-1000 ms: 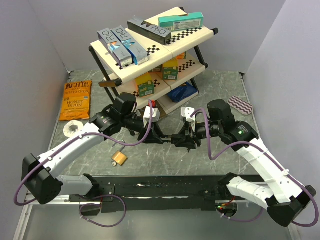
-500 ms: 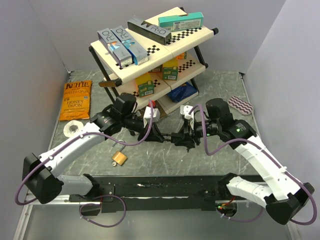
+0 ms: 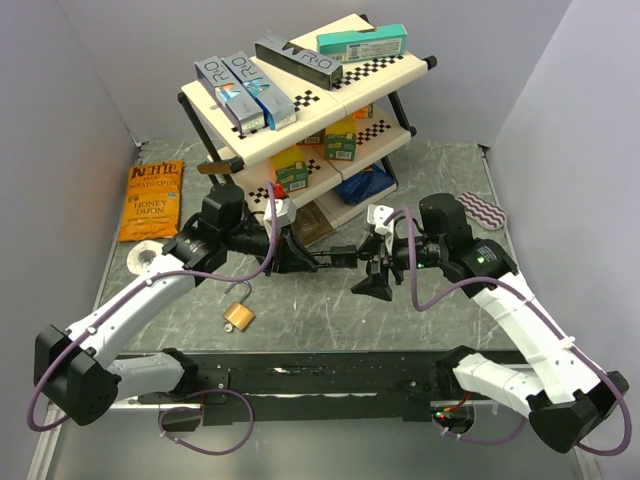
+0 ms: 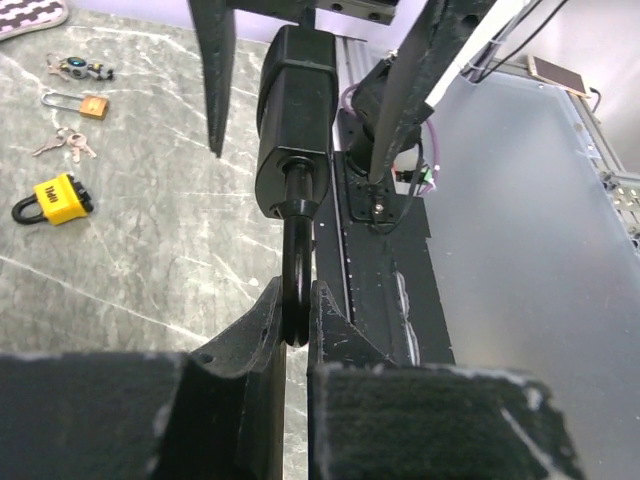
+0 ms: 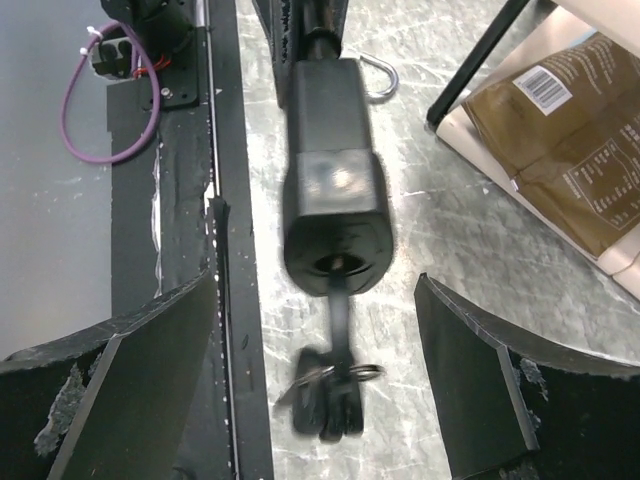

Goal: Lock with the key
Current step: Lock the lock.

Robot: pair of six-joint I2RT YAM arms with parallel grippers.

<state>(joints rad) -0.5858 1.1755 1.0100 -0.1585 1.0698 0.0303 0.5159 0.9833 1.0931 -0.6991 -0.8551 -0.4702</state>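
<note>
A: Left claw [image 4: 295,340] pinched narrow on the shackle [image 4: 297,255]. The padlock [image 4: 295,130] is held out from it, up off the table [image 4: 150,260]. Why grip the shackle?

B: My read: it leaves the body and keyhole end free and aims them at the other arm.

A: Right claw [image 5: 315,285] is spread wide and holds nothing, with a finger on either side of the key [image 5: 338,300]. The key sits in the keyhole and spare keys [image 5: 325,405] dangle from its ring.

B: Looks placed to close on the key and turn it. That's a judgement only.

A: Hard to read: the key and spares are blurred, so its turn angle can't be told. The left claw covers the shackle's bend, so I can't tell whether it is seated.

B: Farther off on the table lie a yellow padlock [image 4: 62,196] and loose keys [image 4: 62,146], well apart from the work.
</note>
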